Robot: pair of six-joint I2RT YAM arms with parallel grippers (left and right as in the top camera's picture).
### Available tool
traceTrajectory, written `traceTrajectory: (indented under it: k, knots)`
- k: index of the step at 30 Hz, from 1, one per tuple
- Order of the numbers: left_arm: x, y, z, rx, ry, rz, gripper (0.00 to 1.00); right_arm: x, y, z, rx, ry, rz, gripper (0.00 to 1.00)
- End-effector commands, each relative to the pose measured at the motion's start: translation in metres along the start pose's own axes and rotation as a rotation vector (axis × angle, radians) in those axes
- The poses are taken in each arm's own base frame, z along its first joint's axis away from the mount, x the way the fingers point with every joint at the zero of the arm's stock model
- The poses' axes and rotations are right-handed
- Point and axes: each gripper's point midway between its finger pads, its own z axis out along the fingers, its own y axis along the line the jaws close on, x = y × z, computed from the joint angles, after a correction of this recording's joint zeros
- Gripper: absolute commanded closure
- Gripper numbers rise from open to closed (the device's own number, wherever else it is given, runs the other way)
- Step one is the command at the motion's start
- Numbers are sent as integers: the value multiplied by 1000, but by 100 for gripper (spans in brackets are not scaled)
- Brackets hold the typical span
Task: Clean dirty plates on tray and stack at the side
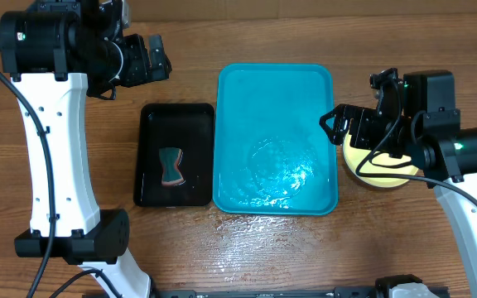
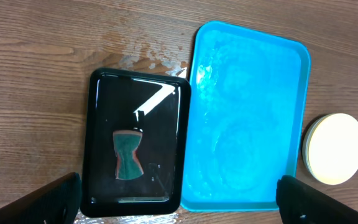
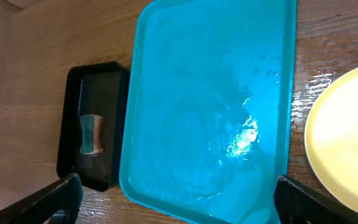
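Note:
The turquoise tray [image 1: 276, 83] lies mid-table, wet and with no plates on it; it also shows in the left wrist view [image 2: 247, 112] and the right wrist view [image 3: 204, 106]. The plates [image 1: 371, 172] sit stacked on the table just right of the tray, partly under my right arm; the stack shows in the left wrist view [image 2: 335, 149] and the right wrist view [image 3: 347, 143]. The top plate looks clean. My right gripper [image 1: 335, 126] is open and empty, above the tray's right edge. My left gripper [image 1: 154, 58] is open and empty, high at the back left.
A black tray [image 1: 175, 116] lies left of the turquoise one, holding a green and red sponge [image 1: 171, 166]. Water shines on the wood around both trays [image 2: 148, 59].

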Motion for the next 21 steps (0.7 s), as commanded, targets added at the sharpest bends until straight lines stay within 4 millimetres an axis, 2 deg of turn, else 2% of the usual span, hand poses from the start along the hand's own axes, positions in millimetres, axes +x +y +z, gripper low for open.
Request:
traceTrajectory:
  k: [1,7,10,14,21]
  knots:
    - [-1,-1,-9,-4,-27,20,0,-5,3,-3,0,-19,-15,0]
    - [-1,-1,-9,-5,-27,19,0,-5,3,-4,0,-20,-16,0]
    - [-1,-1,-9,-4,-27,20,0,-2,6,-12,-7,-43,-26,0]
    - [-1,-1,-9,-4,-27,20,0,-1,6,-41,34,-142,-56,0]
    - [-1,-1,-9,-5,-27,20,0,-12,-1,-112,164,-464,-119,0]
